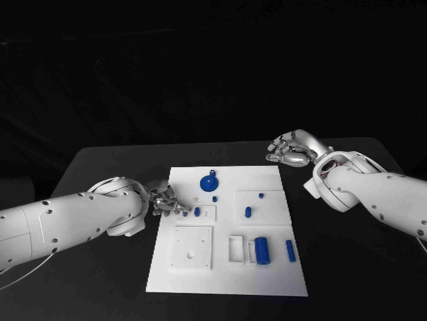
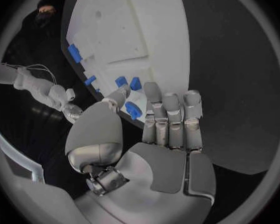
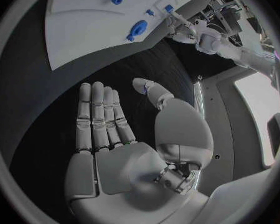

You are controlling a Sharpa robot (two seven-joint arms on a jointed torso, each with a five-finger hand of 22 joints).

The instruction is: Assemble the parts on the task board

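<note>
The left hand (image 1: 165,199) rests at the task board's (image 1: 228,271) left edge, fingers curled, seemingly holding nothing. Just beyond its fingertips a small blue part (image 1: 197,211) stands in its recess. The right hand (image 1: 292,150) hovers empty, fingers slightly bent, past the board's far corner.

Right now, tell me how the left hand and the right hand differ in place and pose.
The left hand sits at the left edge of the task board, fingertips next to a small blue part; the right hand hangs off the board, over the black table past its far right corner. The left hand's fingers are partly bent toward the board; the right hand's lie slightly bent and close together. Both are silver and hold nothing.
</note>
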